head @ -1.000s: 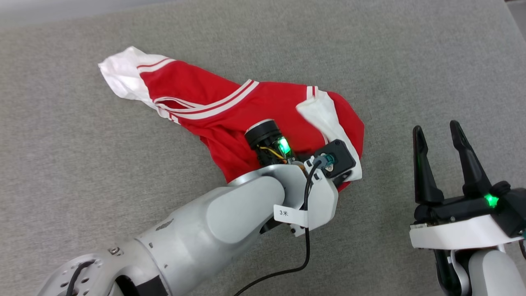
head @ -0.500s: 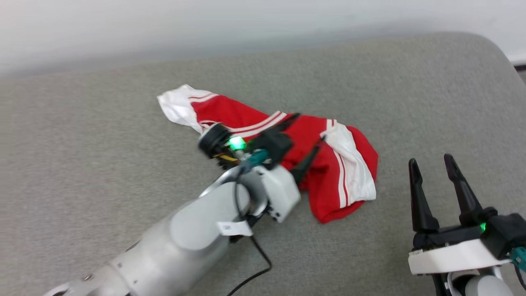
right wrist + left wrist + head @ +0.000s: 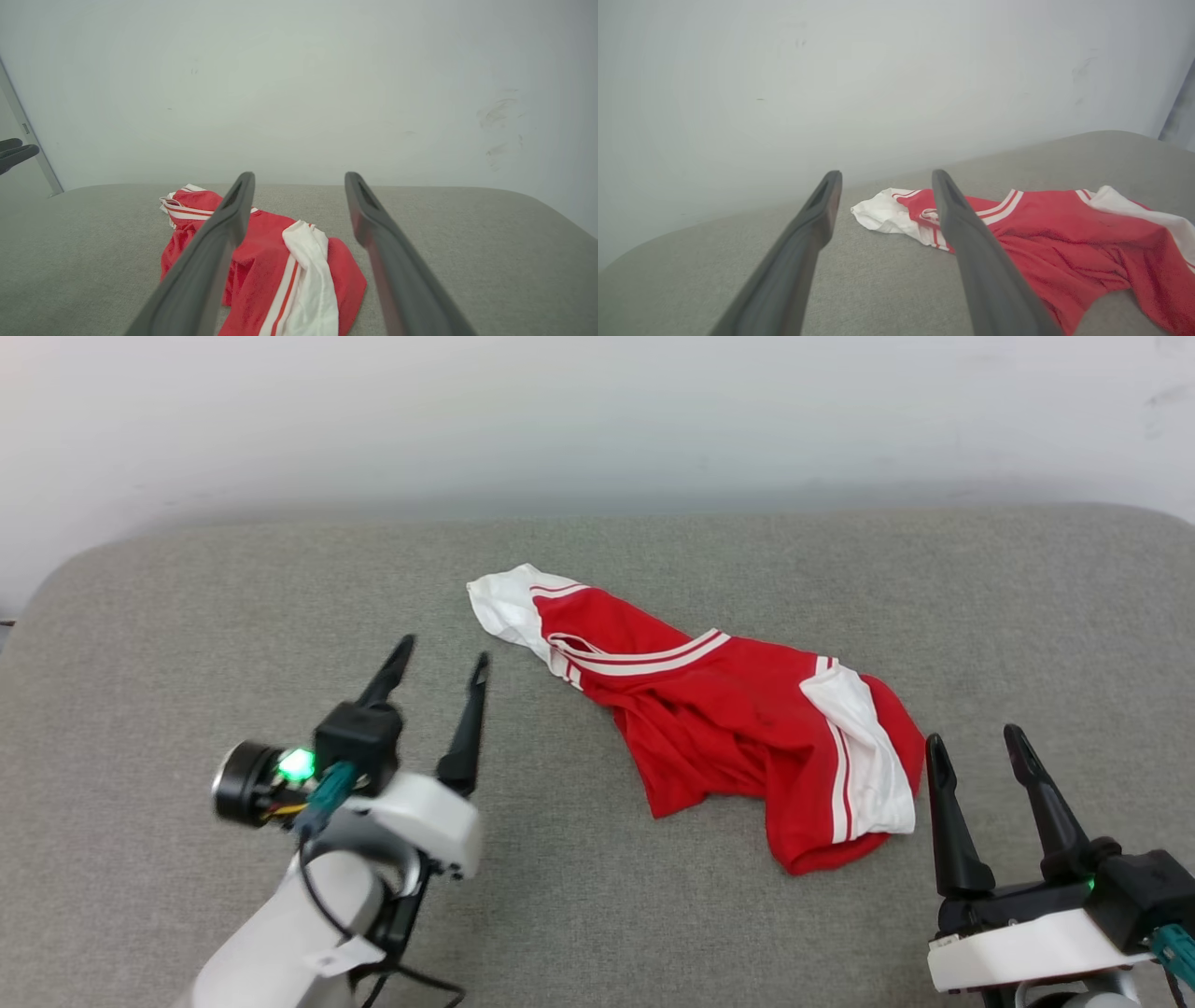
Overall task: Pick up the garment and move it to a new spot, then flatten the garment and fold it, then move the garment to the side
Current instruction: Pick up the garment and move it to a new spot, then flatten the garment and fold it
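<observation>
Left gripper (image 3: 444,649) has let go and drawn back, jaws apart; garment (image 3: 728,719) lies crumpled on the cushion (image 3: 187,616) centre, awaiting flattening; right gripper (image 3: 973,735) also apart

1 garment (image 3: 728,723) — 2 grippers (L gripper (image 3: 444,649), R gripper (image 3: 973,735)) — 1 grey surface (image 3: 187,616).

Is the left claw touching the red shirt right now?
Apart. The head view shows bare grey cushion between the open left gripper and the shirt.
</observation>
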Tool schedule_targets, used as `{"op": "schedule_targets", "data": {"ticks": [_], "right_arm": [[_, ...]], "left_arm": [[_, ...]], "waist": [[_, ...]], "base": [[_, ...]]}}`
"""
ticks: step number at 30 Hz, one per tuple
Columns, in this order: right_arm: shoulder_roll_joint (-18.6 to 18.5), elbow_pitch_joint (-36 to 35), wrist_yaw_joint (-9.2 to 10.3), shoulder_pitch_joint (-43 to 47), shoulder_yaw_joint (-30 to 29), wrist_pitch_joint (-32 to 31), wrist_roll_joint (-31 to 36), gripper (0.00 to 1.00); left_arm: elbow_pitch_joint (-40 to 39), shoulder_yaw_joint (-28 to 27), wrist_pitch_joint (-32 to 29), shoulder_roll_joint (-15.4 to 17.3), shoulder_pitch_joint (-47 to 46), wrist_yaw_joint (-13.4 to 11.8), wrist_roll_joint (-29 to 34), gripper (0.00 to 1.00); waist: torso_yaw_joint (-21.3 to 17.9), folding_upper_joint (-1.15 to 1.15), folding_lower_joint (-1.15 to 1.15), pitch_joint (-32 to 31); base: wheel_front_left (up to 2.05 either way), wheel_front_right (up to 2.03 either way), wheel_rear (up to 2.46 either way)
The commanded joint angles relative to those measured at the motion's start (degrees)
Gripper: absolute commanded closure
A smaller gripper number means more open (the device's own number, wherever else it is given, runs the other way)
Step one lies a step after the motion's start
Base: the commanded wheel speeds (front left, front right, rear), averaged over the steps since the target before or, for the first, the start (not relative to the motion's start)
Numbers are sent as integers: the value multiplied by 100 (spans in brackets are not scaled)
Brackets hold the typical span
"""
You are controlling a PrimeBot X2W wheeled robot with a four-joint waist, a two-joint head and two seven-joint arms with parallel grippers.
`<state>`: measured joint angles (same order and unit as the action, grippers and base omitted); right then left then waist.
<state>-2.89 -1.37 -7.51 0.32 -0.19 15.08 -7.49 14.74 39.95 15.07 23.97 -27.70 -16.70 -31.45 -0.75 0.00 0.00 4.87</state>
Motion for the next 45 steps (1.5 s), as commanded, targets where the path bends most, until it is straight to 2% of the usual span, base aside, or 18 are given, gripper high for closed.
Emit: {"op": "schedule_targets", "data": {"ticks": [1, 7, 12, 22, 28, 37, 45], "right_arm": [[2, 23, 4, 78, -8, 14, 16, 0], [3, 59, 4, 160, -13, 14, -25, 0], [3, 83, 4, 256, -23, 14, -86, 0], [3, 162, 4, 439, -87, 14, -198, 0], [3, 215, 4, 503, -110, 14, -232, 0], [3, 307, 4, 596, -120, 14, -266, 0], [3, 382, 4, 646, -118, 14, -273, 0]], "left_arm": [[-99, -210, 14, 49, 240, -75, 65, 0], [-492, -1130, 14, 19, 1208, -244, 422, 0], [-771, -1700, 14, -210, 1867, -202, 773, 0], [-1102, -2695, 15, -787, 2706, 324, 1432, 0], [-1134, -3065, 15, -1067, 2966, 608, 1743, 0], [-1021, -3479, 15, -1472, 3163, 1016, 2137, 0], [-930, -3717, 15, -1676, 3209, 1286, 2385, 0]], "waist": [[69, 0, 0, -69], [114, 0, 0, -215], [112, 0, 0, -332], [100, 0, 0, -465], [114, 0, 0, -494], [136, 0, 0, -547], [141, 0, 0, -582]], "base": [[0, 0, 0], [0, 0, 0], [0, 0, 0], [0, 0, 0], [0, 0, 0], [0, 0, 0], [0, 0, 0]]}}
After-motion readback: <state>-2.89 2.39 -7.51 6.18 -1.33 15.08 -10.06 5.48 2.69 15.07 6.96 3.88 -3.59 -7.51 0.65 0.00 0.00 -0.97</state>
